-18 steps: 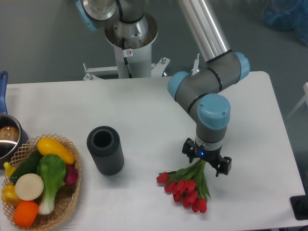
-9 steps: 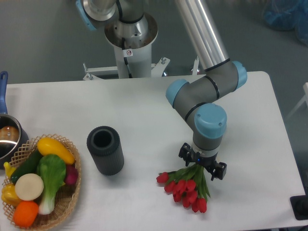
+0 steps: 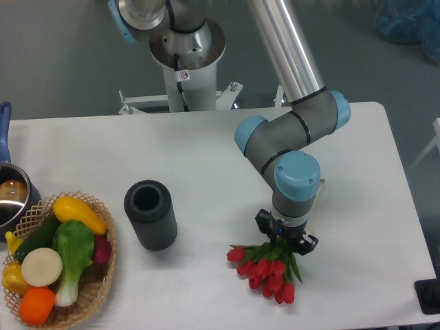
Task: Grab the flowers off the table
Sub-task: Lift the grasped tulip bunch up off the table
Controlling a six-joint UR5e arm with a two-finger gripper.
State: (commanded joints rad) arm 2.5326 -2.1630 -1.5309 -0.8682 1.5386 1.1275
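Pincer [image 3: 286, 240] low over flowers [image 3: 267, 269] — jaws closing, firmness of grip unknown — thin stems between them might slip free.

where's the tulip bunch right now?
The flowers lie on the table near its front edge, right of centre, directly under the gripper and right of the dark cylinder.

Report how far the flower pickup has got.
Done: the gripper is down over the stem end of the flowers. In hand: closing on the stems; whether the grip is firm cannot be told. Left: the lift, since the blooms lie on the table.
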